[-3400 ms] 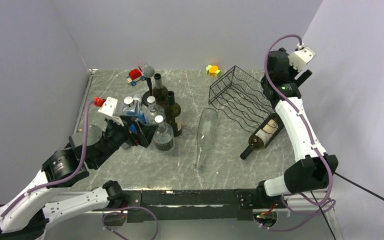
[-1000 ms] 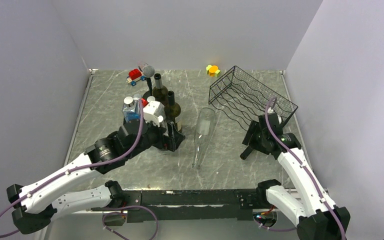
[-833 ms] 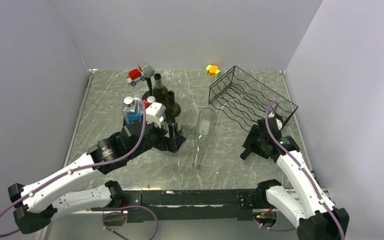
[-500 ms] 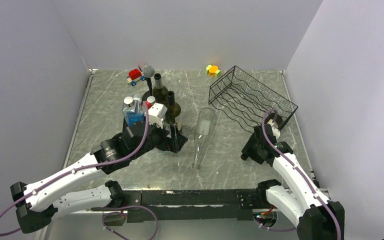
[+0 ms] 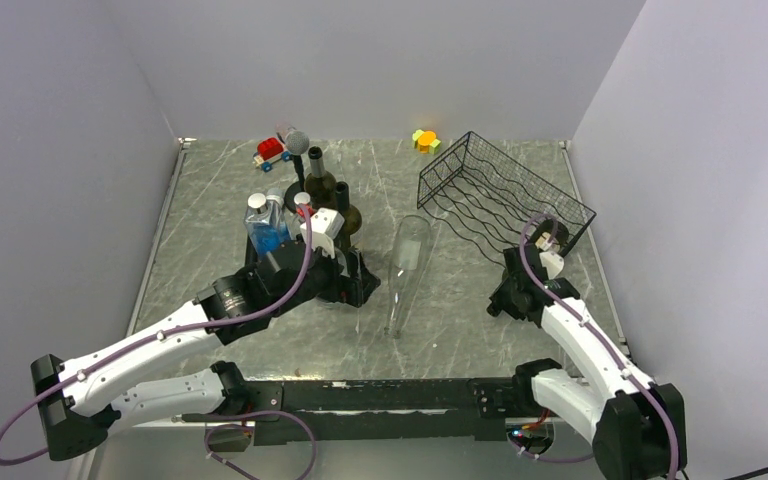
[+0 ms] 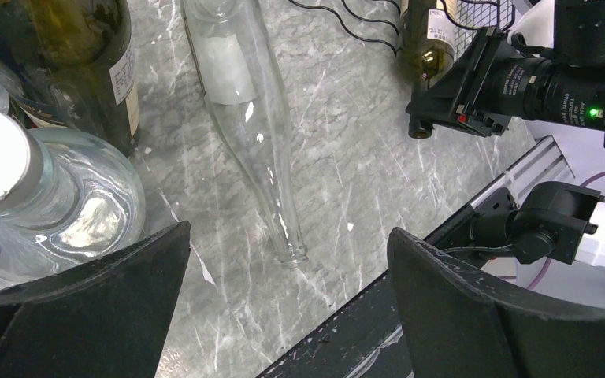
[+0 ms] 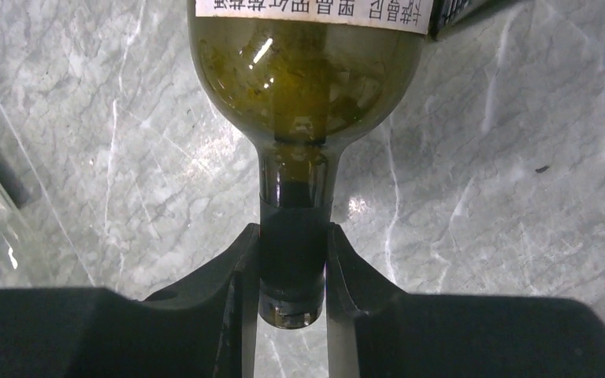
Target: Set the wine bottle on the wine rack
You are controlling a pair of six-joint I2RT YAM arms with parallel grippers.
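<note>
Two fingers (image 7: 240, 272) press on either side of the dark neck of the wine bottle (image 7: 307, 71), just above its mouth at the bottom centre of the right wrist view, so the right gripper (image 7: 291, 276) is clamped on it. The bottle lies on its side on the marble table (image 5: 220, 200), at the right of the overhead view, its labelled body pointing up toward the black wine rack (image 5: 500, 195); whether it touches the wires cannot be told. The grasp looks made and the lift not yet begun. Next, I judge, the body must be raised and fed base-first into a scalloped cradle, and a heavy body held by its neck may sag. The left gripper (image 6: 289, 236) is spread wide and empty beside the standing bottles (image 5: 305, 205)
</note>
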